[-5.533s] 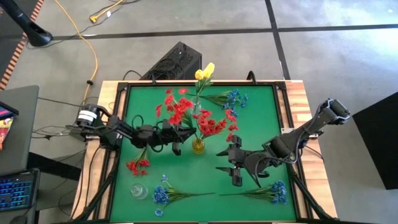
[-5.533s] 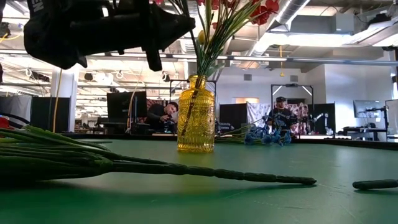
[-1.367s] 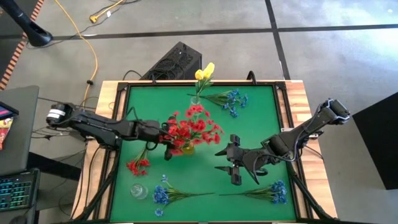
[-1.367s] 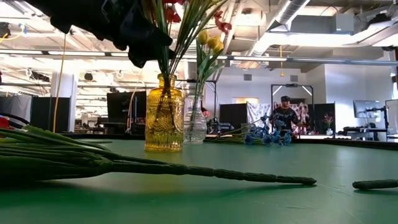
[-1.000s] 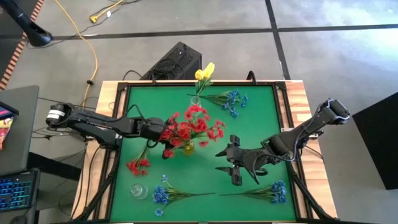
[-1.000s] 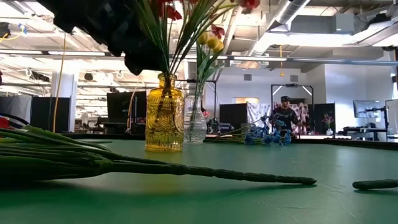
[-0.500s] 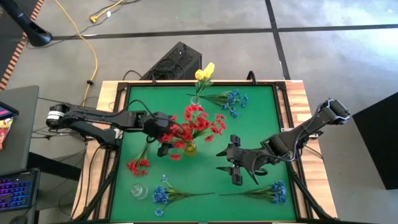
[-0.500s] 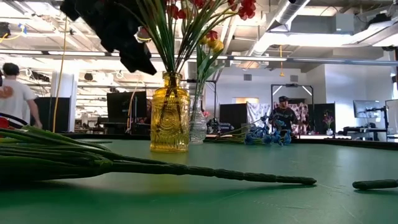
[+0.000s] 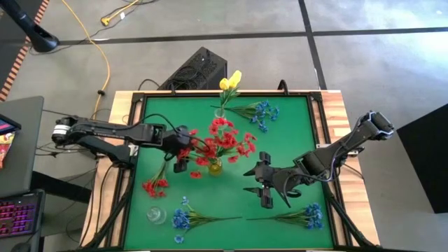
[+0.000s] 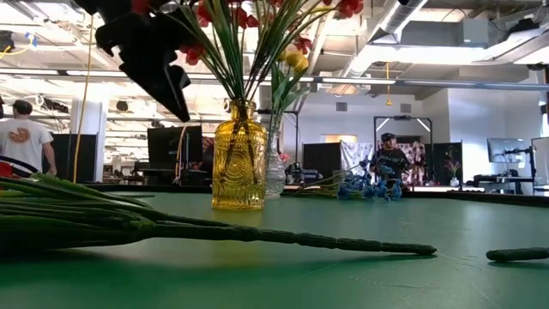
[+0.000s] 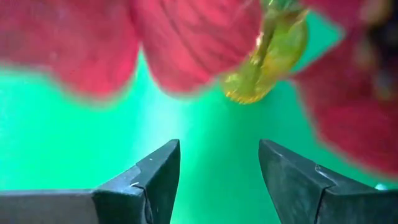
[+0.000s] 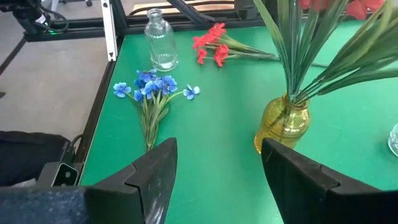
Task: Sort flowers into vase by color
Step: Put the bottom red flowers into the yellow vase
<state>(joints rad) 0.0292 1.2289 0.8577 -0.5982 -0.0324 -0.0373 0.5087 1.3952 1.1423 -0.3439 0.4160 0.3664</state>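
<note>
high: my left gripper (image 9: pixel 180 159) hung open beside the yellow vase (image 9: pixel 215 166) of red flowers (image 9: pixel 225 138); right gripper (image 9: pixel 260 187) open, waiting | low: vase (image 10: pixel 238 156) stood upright on the green table (image 10: pixel 343 275) | left wrist: fingers (image 11: pixel 158 177) apart, empty | right wrist: blue flowers (image 12: pixel 152 93) lay on the table

The left arm reaches in from the table's left edge toward the middle, its wrist raised above the surface; the left gripper (image 9: pixel 179 158) hangs there with its fingers (image 11: pixel 155 180) spread apart and nothing between them. The right arm comes in from the right edge, bent low toward the centre, the right gripper (image 9: pixel 260 187) parted wide and empty
</note>
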